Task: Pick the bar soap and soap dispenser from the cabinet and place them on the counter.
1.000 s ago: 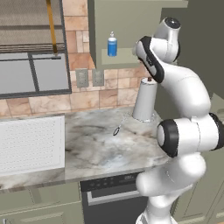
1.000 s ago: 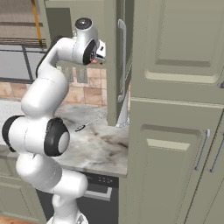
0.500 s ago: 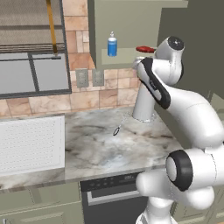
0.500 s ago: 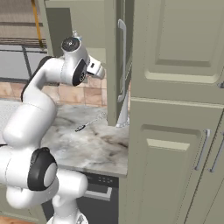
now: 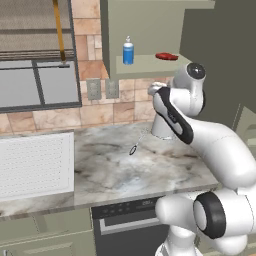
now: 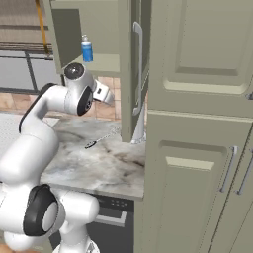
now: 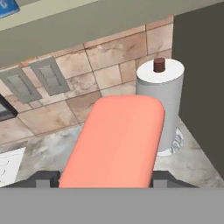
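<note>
The bar soap (image 7: 116, 142) is seen close up in the hand view, a coral-pink slab clamped between the two dark finger tips of the gripper (image 7: 105, 179), which are closed against its lower end. Behind it, a white paper-towel roll (image 7: 164, 103) with a brown core is shown standing on the counter (image 7: 39, 153), against the tiled wall. In the left base view the gripper (image 5: 156, 89) is found below the cabinet (image 5: 150, 65) shelf and above the counter (image 5: 100, 165), but the soap itself is hidden there by the wrist. The soap dispenser (image 5: 128, 51) is seen upright on the shelf, with a red oval disc (image 5: 166, 56) lying well apart to its right. From the right base view the open door's silver bar handle (image 6: 138, 69) is shown, and the dispenser (image 6: 87, 49) on the shelf, while the disc is hidden by the door. A white perforated panel (image 5: 35, 165) lies at the counter's left.
</note>
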